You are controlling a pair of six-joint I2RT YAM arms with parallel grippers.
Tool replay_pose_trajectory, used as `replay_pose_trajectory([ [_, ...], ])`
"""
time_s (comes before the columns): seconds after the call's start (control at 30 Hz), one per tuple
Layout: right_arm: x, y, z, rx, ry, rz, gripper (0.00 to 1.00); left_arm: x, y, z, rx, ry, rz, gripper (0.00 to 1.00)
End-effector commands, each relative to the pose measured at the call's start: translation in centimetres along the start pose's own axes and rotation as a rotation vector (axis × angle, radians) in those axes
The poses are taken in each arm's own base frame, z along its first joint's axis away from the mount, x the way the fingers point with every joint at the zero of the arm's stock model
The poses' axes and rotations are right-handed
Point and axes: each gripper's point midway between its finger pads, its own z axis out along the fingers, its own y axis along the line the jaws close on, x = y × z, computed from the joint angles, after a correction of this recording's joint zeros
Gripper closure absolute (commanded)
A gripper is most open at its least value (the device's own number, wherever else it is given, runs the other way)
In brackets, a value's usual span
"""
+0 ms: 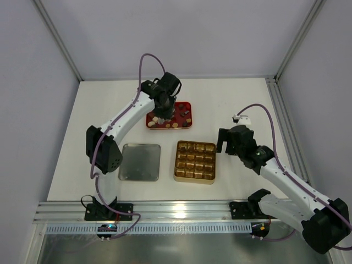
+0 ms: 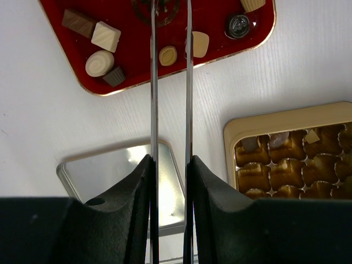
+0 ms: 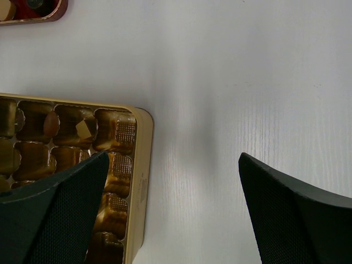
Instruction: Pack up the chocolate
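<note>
Several chocolates lie in the red tray (image 1: pixel 187 105); in the left wrist view I see a cream cube (image 2: pixel 106 36), a cream swirl (image 2: pixel 99 63), a brown bar (image 2: pixel 77 22) and a small round cream piece (image 2: pixel 168 55) on the tray (image 2: pixel 132 60). My left gripper (image 1: pixel 165 114) hangs over the tray, the thin metal blades (image 2: pixel 171 11) of the tongs it holds a narrow gap apart, straddling the round cream piece without touching it; the blade tips are cut off. The gold tin (image 1: pixel 194 180) holds a few pieces (image 2: pixel 279 138) in its top row. My right gripper (image 1: pixel 223 140) is open and empty beside the tin's right rim (image 3: pixel 142 181).
A silver lid (image 1: pixel 139 161) lies flat left of the gold tin and also shows in the left wrist view (image 2: pixel 110 170). An aluminium rail runs along the near table edge (image 1: pixel 181 212). Frame posts and walls stand around the table.
</note>
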Motion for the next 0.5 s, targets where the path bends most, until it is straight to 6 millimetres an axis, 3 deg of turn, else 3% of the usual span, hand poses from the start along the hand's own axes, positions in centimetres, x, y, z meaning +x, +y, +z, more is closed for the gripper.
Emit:
replay_pose_trajectory([
  [0.0, -1.2, 0.5, 0.2, -0.012, -0.04, 0.021, 0.0, -0.9, -0.8, -3.9, 0.058, -0.087, -0.013, 0.75],
  [0.47, -2.3, 0.6, 0.2, 0.002, -0.057, 0.024, 0.0, 1.7, -4.3, -7.4, 0.132, -0.127, 0.023, 0.75],
])
